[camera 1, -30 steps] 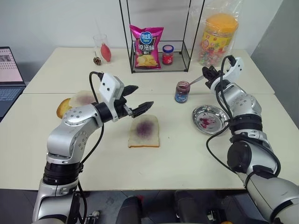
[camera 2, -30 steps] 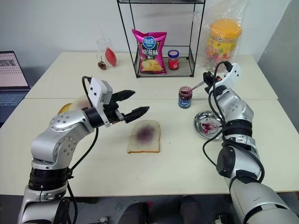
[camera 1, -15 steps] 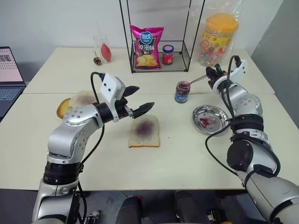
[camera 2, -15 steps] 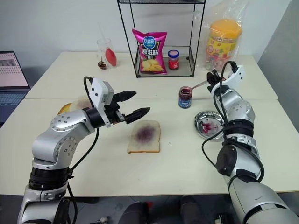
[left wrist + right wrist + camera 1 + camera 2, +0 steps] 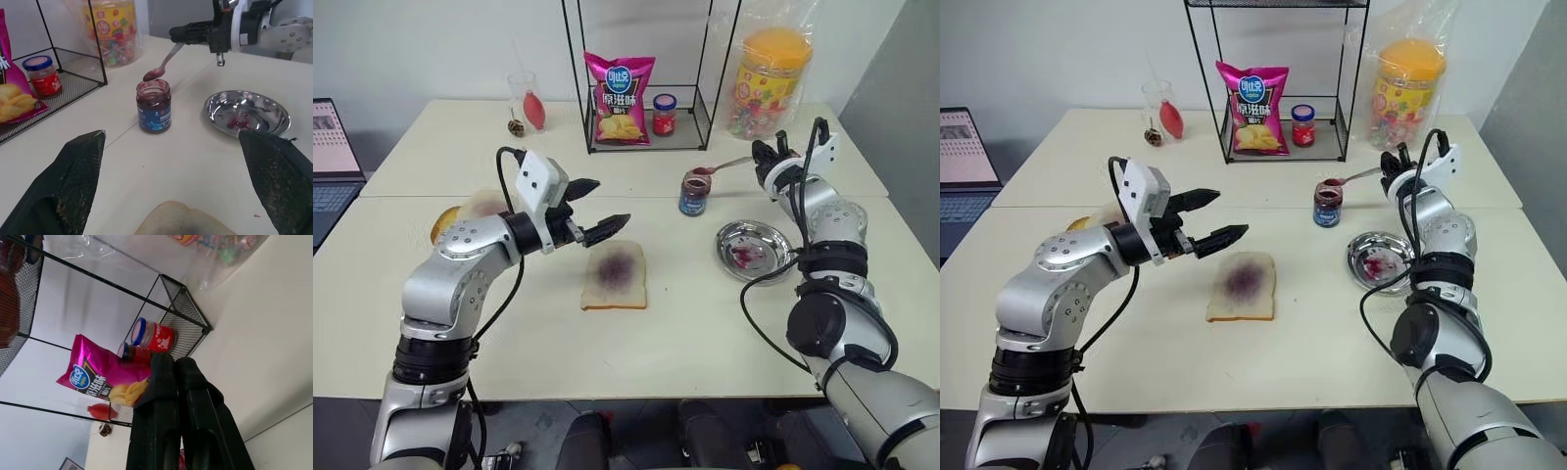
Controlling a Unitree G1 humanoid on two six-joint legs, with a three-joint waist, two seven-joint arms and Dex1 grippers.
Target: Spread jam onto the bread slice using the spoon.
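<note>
Jam (image 5: 150, 75) sits loaded in my spoon (image 5: 163, 62), clenched by the right gripper (image 5: 767, 160) just above the jar (image 5: 154, 106); a tilt could drip it short of the bread slice (image 5: 616, 275).

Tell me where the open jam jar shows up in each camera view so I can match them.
Left eye: jam jar right of centre, behind the bread.
Right eye: same place, left of the steel dish.
Left wrist: centre, spoon bowl just above its mouth.
Right wrist: I can't make it out.
Shared landmark: the blue-lidded jar on the wire rack, seen in all four.
</note>
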